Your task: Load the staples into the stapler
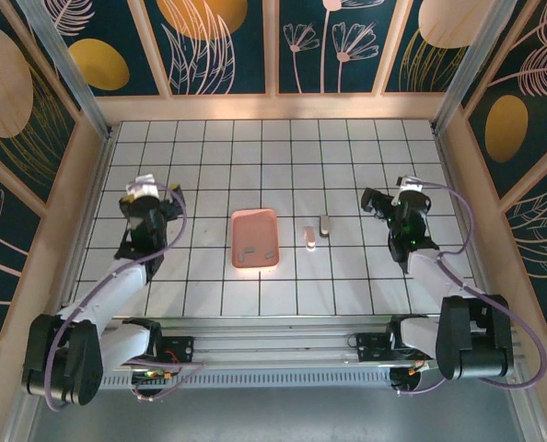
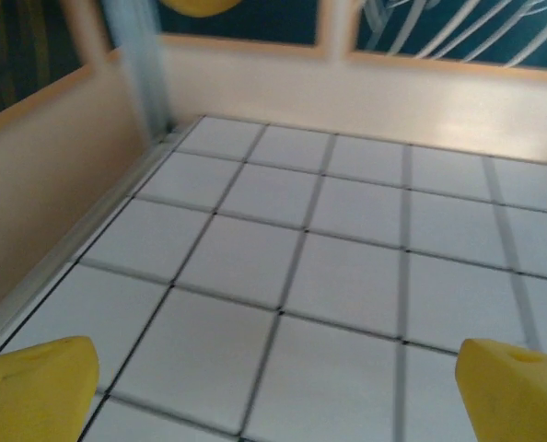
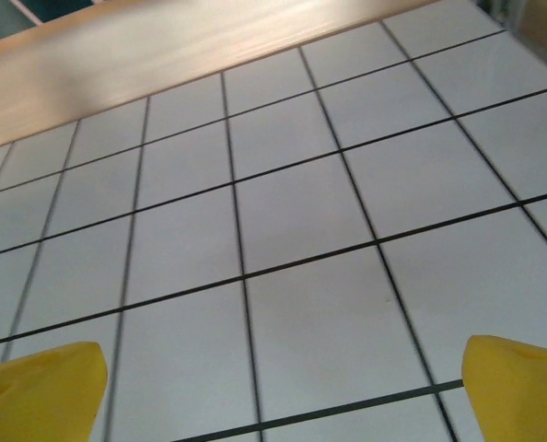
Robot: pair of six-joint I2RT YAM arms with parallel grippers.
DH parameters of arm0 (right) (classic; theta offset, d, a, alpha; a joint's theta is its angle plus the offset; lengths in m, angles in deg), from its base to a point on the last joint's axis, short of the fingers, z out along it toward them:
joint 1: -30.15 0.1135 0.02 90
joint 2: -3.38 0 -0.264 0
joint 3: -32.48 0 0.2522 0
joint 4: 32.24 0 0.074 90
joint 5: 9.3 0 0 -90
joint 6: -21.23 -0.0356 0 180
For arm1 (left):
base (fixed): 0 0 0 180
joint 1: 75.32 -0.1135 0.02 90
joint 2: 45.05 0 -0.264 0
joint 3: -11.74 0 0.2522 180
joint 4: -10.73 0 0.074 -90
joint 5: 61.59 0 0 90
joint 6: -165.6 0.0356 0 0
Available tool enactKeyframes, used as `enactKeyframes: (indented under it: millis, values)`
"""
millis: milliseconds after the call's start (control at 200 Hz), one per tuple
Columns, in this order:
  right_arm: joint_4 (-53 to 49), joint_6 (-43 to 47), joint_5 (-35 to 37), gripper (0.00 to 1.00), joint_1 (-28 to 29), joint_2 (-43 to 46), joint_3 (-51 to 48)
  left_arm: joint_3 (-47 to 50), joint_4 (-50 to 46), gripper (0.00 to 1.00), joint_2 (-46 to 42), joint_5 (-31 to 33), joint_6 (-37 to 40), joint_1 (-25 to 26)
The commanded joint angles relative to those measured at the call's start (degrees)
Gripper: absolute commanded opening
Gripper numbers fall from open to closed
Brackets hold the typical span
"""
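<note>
The stapler (image 1: 308,238) lies on the white tiled table (image 1: 209,147) near the middle, just to the right of a salmon-pink tray (image 1: 255,226) and apart from it. It is too small in the overhead view to tell whether it is open or closed. A small grey-brown block (image 1: 325,225) sits just beside the stapler, on its right and a little farther from the arms. The staples (image 1: 247,250) rest inside the tray as small grey strips on its near half, with at least two separate bits visible. The left gripper (image 1: 145,188) is over the left side of the table, well apart from the tray. In its wrist view its yellow fingertips (image 2: 36,387) sit at the two lower corners, spread wide with bare tiles between them. The right gripper (image 1: 409,190) is over the right side, well apart from the stapler and block. Its fingertips (image 3: 40,387) are likewise spread wide over bare tiles, holding nothing.
</note>
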Motion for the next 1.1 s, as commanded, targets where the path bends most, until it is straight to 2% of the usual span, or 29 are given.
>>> enactKeyframes:
  millis: [0,160,195,240,295,330,350,385,405,455,506,561,1096]
  values:
    - [16.15,3.74,0.08,0.99,-2.31,-1.63,-4.29,6.81,20.89,0.99,2.39,6.12,0.84,-1.06]
    - [33.67,3.43,-1.84,0.99,-5.7,-8.04,-10.57,12.72,44.23,0.99,16.16,6.53,6.77,-1.25]
    - [36.89,4.72,-2.94,0.99,-6.1,-9.68,-11.34,13.71,48.49,0.99,16.98,3.3,8.62,-2.02]
    - [42.13,6.31,-3.57,0.99,-6.17,-12.15,-12.57,14.33,48.84,0.99,18.32,0.38,7.01,-3.62]
    - [48.23,6.9,-4.11,0.99,-6.21,-15.22,-14.33,18.64,62.69,0.99,24.86,-4.6,7.07,-4.94]
    - [52.04,6.99,-4.43,0.99,-6.25,-17.71,-15.11,19.37,71.16,0.99,28.54,-4.37,8.13,-5.18]
    - [55.13,7.12,-5.14,0.99,-6.2,-19.46,-15.9,18.58,67.71,0.99,27.2,-4.17,7.77,-5.2]
    - [61.77,7.68,-6.07,0.99,-6.12,-22.91,-17.34,14.85,52.85,0.99,23.15,-4.55,5.47,-5.94]
    - [63.78,7.73,-5.99,0.99,-5.93,-23.58,-18.0,12.71,49.13,0.99,23.68,-5.43,4.07,-7.36]
    - [59.29,7.25,-6.07,0.99,-6.49,-21.75,-17.66,13.23,53.77,0.99,25.63,-7.05,2.94,-8.89]
    - [59.06,6.64,-6.45,0.99,-6.82,-22.75,-16.55,12.7,50.6,0.99,24.43,-6.6,2.58,-8.98]
    - [54.25,7.38,-7.48,0.99,-6.8,-22.28,-14.44,13.06,51.82,0.99,24.68,-6.56,2.71,-9.03]
    - [55.25,7.39,-7.16,0.99,-6.43,-22.48,-14.66,12.93,51.18,0.99,24.45,-7.0,3.21,-8.97]
